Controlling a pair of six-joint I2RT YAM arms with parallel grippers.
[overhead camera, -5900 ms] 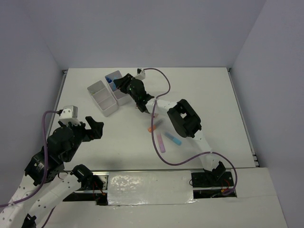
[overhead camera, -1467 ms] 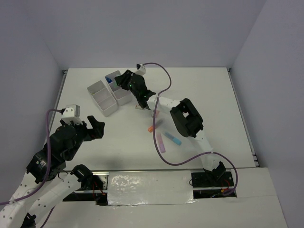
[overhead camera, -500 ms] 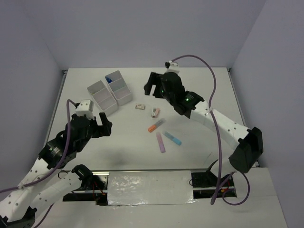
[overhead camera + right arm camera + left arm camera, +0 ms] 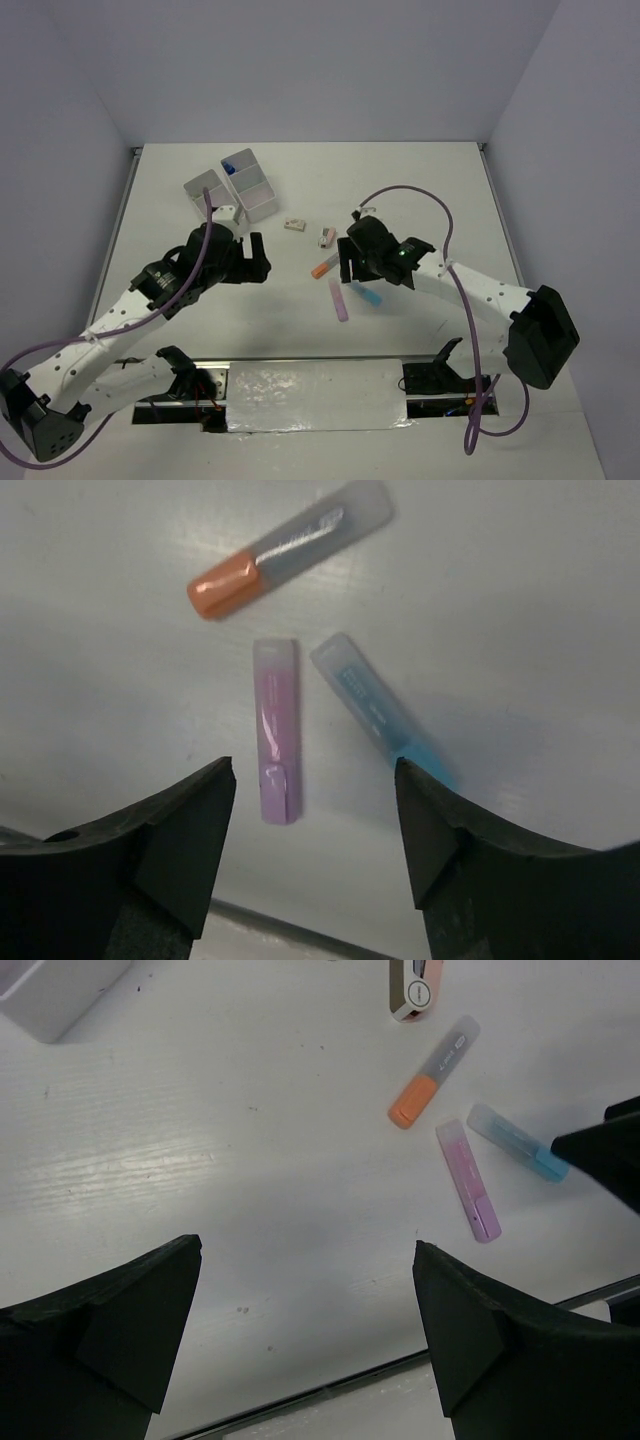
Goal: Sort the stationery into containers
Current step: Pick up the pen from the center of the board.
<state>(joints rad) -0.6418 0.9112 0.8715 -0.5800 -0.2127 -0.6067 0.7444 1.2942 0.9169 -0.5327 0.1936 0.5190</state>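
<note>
**Both tools open, three highlighters loose on the tabletop**

My right tool (image 4: 348, 265) hangs over the loose highlighters with its jaws spread wide and nothing between them. Through its wrist camera I see the pink highlighter (image 4: 277, 730) lying roughly in line with the gap. The blue highlighter (image 4: 380, 712) sits just beside it on the right, angled away, with their far ends close but apart. The orange highlighter (image 4: 285, 548) lies beyond both, tilted and touching neither. Neither finger (image 4: 170, 840) touches any of them.

My left tool (image 4: 250, 258) is also released, its jaws wide and empty. From above it sits between the bins (image 4: 230, 190) and the highlighters, on the near side of the bins. Its wrist camera shows bare tabletop (image 4: 200, 1160) between the fingers (image 4: 110, 1330), and all three highlighters off to the right.

The white bins stand as a cluster at the far left of the tabletop. A blue thing (image 4: 232, 170) shows in the farthest bin, but I cannot tell what it is.

A small pale piece (image 4: 294, 225) and a grey-and-pink piece (image 4: 326, 237) lie in the open between the bins and the highlighters.
</note>
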